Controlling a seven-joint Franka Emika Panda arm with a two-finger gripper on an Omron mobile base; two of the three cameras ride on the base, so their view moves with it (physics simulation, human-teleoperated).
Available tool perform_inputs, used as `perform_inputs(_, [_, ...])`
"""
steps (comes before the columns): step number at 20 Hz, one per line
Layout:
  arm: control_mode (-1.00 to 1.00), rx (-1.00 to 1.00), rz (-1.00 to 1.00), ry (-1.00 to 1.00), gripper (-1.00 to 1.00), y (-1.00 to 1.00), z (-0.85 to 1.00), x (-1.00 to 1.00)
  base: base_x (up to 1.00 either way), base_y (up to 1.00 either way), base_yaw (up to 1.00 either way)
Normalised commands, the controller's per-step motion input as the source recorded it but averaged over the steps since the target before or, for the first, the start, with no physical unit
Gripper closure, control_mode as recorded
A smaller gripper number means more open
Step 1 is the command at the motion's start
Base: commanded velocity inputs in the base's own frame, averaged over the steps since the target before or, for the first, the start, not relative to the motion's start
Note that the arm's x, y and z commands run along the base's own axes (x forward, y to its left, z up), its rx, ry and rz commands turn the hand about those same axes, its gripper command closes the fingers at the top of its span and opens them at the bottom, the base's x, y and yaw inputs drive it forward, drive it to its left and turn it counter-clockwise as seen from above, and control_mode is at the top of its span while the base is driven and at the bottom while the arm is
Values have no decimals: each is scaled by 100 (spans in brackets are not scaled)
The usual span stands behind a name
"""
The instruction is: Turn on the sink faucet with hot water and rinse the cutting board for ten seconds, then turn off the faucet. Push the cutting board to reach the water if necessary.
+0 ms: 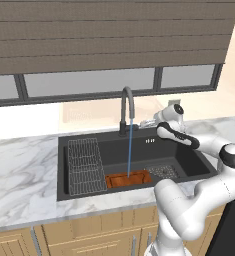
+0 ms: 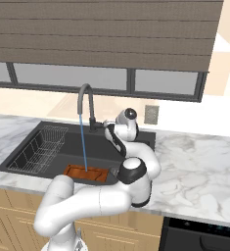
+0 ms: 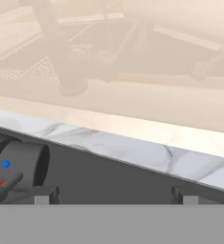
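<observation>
Pincer (image 3: 116, 194) itself is hard to read from the base views: in the left base view it sits small and pale just right of the sink faucet (image 1: 126, 111), half lost against the backsplash; in the right base view the wrist covers it. Hand view gives the fingertips (image 3: 45, 194) set wide apart at the bottom edge, nothing between them, so open and empty. Faucet base shows at the hand view's left edge, cut off, with blue and red dots and the small lever beside the left tip; cannot tell if the tip touches it. Spout not readable there, only a blurred reflection in the pale wall.

Cutting board (image 1: 128, 178) lies flat on the floor of the sink (image 1: 191, 156), near the front wall, middle. In the right base view the arm's elbow sits just right of the board. Water (image 1: 129, 150) falls straight from the spout onto the board. Wire rack (image 1: 83, 165) stands in the sink's left part; perforated drain plate (image 1: 162, 172) is just right of the board, partly hidden by the arm.

Arm rises from the front, bends over the counter (image 1: 19, 175) edge, forearm reaching over the right side of the sink to the back rim, hand low and turned toward the faucet base.
</observation>
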Motion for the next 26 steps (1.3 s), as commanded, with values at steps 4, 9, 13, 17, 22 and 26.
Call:
perform_inputs(4, [-100, 0, 0, 0, -100, 33, -8, 0, 0, 0, 0])
perform_inputs(9, [-100, -2, 0, 0, -100, 42, -15, 0, 0, 0, 0])
perform_inputs(13, [-100, -3, 0, 1, -100, 45, -24, 0, 0, 0, 0])
perform_inputs(17, [-100, -2, 0, 3, -100, 50, -24, 0, 0, 0, 0])
perform_inputs(22, [-100, -1, 0, 5, -100, 54, -29, 0, 0, 0, 0])
perform_inputs(26, [-100, -2, 0, 5, -100, 59, -33, 0, 0, 0, 0])
